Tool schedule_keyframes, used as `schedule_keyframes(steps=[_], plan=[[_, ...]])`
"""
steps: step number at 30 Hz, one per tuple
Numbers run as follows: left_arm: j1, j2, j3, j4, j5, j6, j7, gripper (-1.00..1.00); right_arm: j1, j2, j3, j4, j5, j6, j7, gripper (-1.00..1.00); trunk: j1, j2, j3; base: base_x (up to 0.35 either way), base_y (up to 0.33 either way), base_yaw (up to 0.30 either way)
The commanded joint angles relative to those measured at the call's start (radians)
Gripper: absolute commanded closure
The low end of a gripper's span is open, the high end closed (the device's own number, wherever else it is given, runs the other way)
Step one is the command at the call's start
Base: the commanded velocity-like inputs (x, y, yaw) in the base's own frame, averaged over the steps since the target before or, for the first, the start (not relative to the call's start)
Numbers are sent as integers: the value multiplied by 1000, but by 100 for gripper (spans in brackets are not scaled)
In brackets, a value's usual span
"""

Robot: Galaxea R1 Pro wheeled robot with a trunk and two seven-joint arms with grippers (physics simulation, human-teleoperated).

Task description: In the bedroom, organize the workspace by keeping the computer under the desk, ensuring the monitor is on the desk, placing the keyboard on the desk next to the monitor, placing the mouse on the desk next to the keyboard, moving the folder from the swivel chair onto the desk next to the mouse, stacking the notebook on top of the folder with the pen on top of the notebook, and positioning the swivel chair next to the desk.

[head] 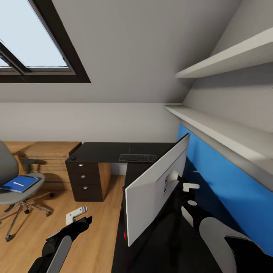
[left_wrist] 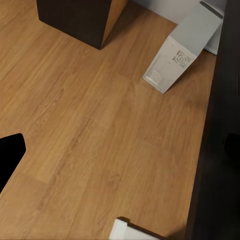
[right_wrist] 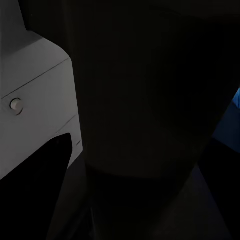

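- Now our head camera looks down over the desk, whose glossy black top runs from the dark drawer unit with three silver knobs round toward us.
- We see the monitor at the near part of the desk, its silver-white back turned toward us and its screen facing left, away from the blue wall panel.
- Our right gripper sits just behind the monitor, near its stand mount; we cannot tell whether its fingers touch anything.
- Our right wrist camera shows a pale corner of the monitor's back beside a large dark shape.
- Our left gripper hangs over the wooden floor beside the desk with its fingers apart, gripping nothing.
- The keyboard lies flat on the far part of the desk, well apart from the monitor.
- The computer shows in our left wrist camera, tilted on the floor by the desk's edge.
- The swivel chair stands at the left, well apart from the desk, in front of a light wood chest.
- The folder lies on its seat with the pen on top; we cannot make out the notebook.
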Motion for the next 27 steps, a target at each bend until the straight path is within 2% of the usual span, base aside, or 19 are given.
schedule_keyframes(steps=[1,9,27], plan=[[-1,0,0,-1,10,3,9,-100,-1,0,-6,2,6,-4,-5,100,0,-1,-2,0,-183,0],[-1,0,0,-1,11,2,9,-100,-1,0,-6,2,6,-4,-5,100,0,-1,-2,0,-205,0],[-1,0,0,-1,12,2,8,-100,-1,-1,-6,2,6,-4,-5,100,0,-1,-2,0,-7,0]])
